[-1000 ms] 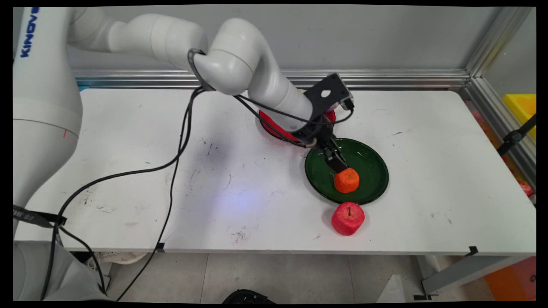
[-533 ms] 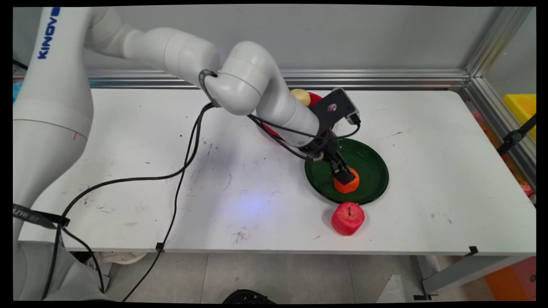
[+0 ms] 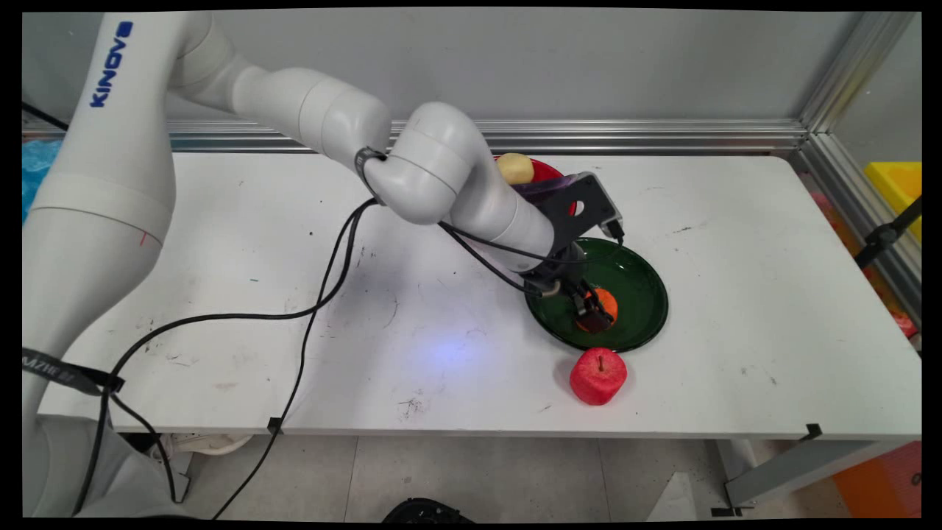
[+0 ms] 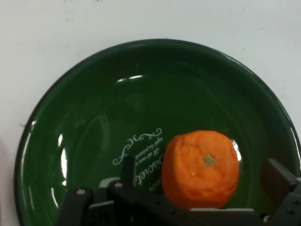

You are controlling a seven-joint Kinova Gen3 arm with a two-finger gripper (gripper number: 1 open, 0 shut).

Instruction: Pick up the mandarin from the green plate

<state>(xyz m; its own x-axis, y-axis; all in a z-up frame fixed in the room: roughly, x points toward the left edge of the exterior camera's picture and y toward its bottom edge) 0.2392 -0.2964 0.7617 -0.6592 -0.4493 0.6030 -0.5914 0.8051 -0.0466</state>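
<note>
I note a round, rough-skinned orange [image 4: 201, 168] on the glossy green plate [image 4: 94, 108]; my end effector [image 4: 202, 186] is spread wide, fingers [image 4: 280, 179] either side, gripping nothing. Textured red apple [image 3: 597, 375] just beside, on white table [image 3: 221, 221]

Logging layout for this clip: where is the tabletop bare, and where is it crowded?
Bare: the white table right of the green plate, and left of it under the black cables. Crowded: the tool over the orange, the red apple just in front, the red plate behind.
</note>
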